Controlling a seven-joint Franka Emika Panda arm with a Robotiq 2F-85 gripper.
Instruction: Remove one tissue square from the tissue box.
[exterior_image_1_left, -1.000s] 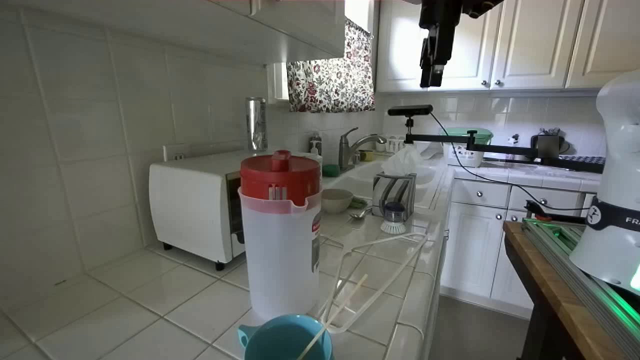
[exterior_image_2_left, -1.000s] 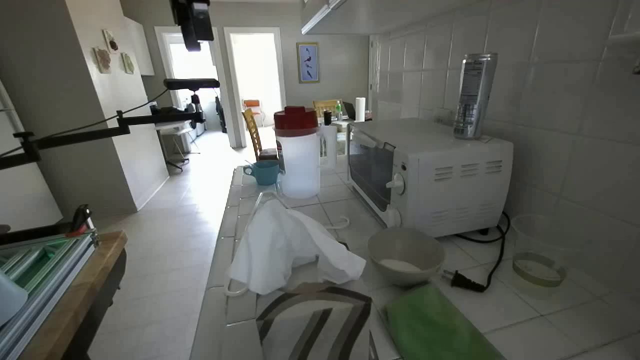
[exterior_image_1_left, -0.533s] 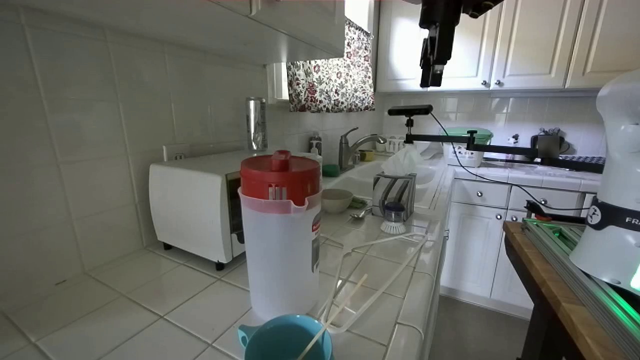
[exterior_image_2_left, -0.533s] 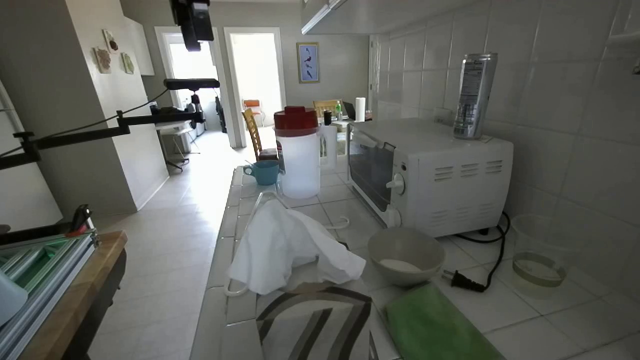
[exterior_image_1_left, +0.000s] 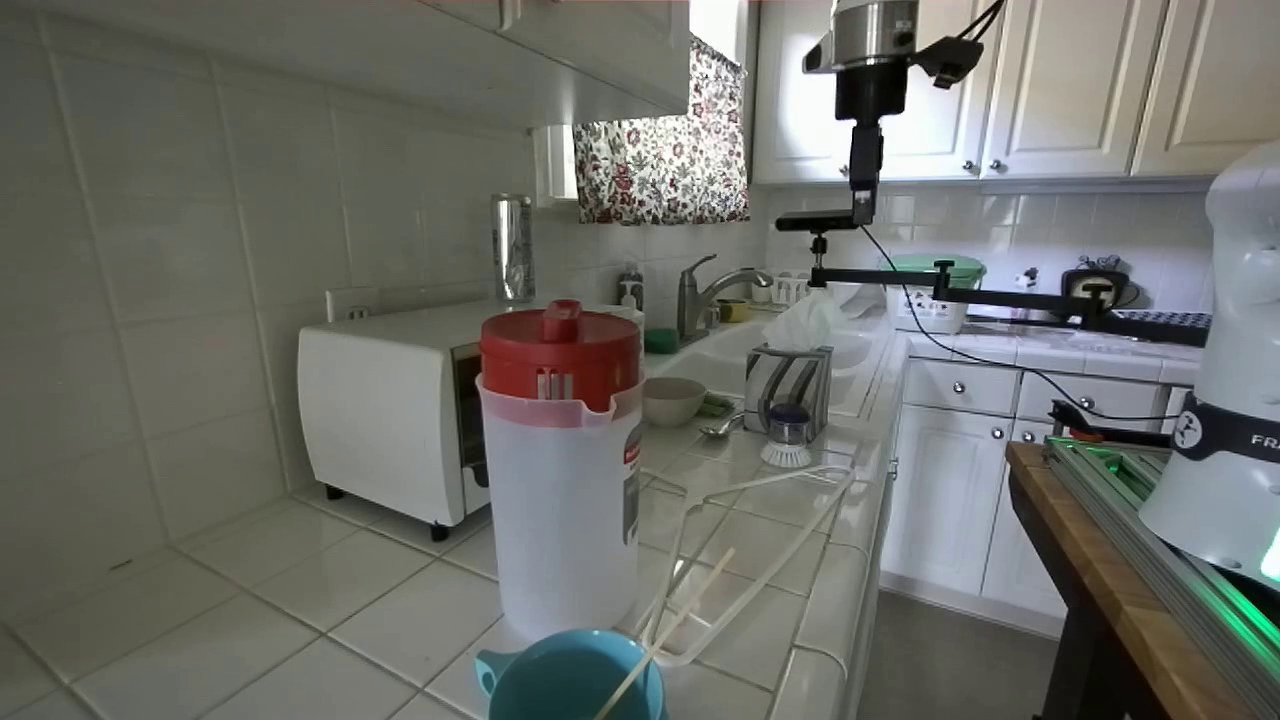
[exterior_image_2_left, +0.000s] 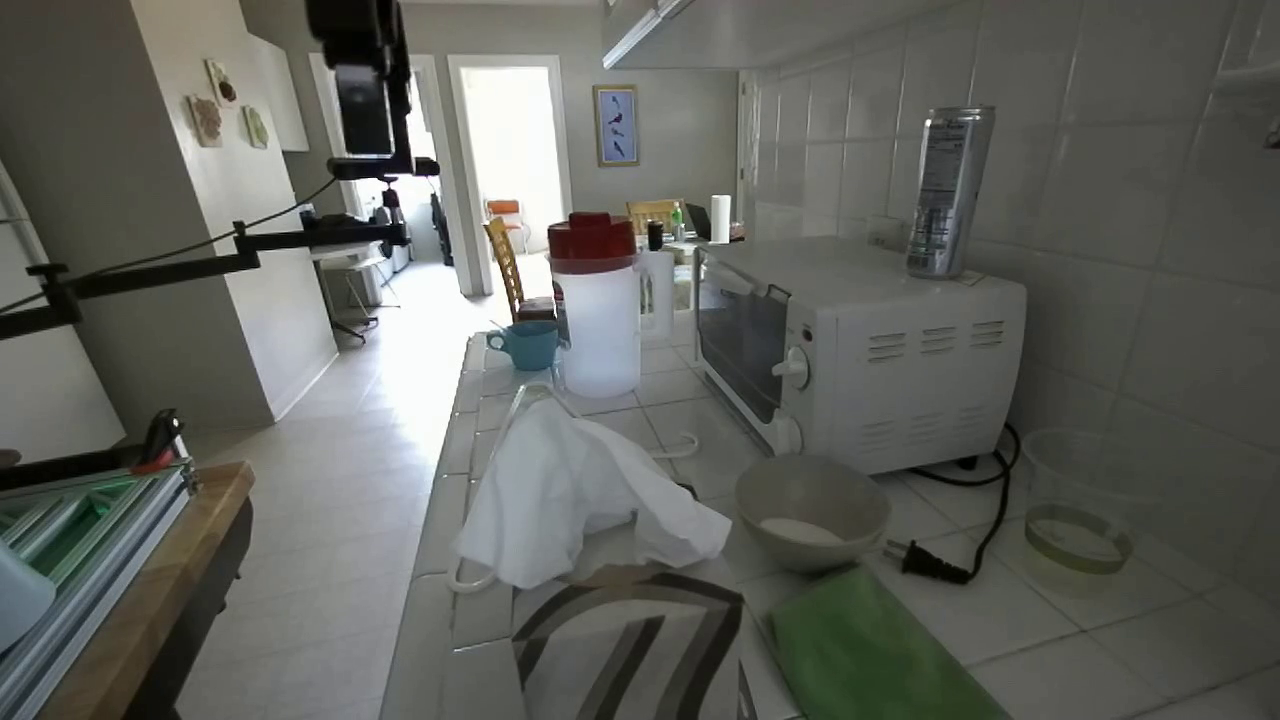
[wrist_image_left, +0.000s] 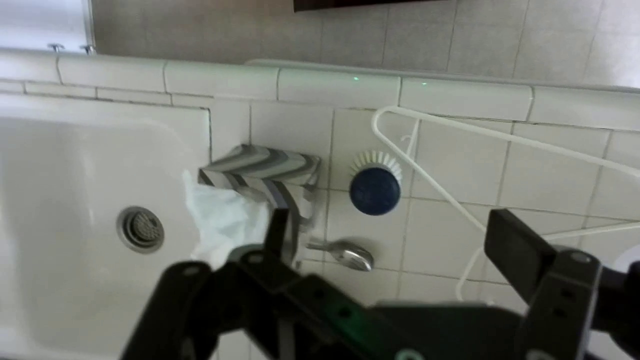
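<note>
Nearest, close to a corner of the bench (exterior_image_1_left: 250, 650), a blue cup (exterior_image_1_left: 560, 675) sits before a red-lidded pitcher (exterior_image_1_left: 565, 500) whose label (exterior_image_1_left: 632, 455) is too small to read. Farther on, the band (exterior_image_1_left: 1225, 427) on the arm base (exterior_image_1_left: 1205, 505) reads "FRA" — cut off there. Well above the bench hangs the gripper (wrist_image_left: 390, 225), its fingers spread wide, holding nothing. Beyond the dish brush (exterior_image_1_left: 788, 430), near the front edge, the tissue box (exterior_image_1_left: 785, 375) stands just beside the sink (wrist_image_left: 75, 165) — white tissue (exterior_image_1_left: 803, 325) standing up from its top.
</note>
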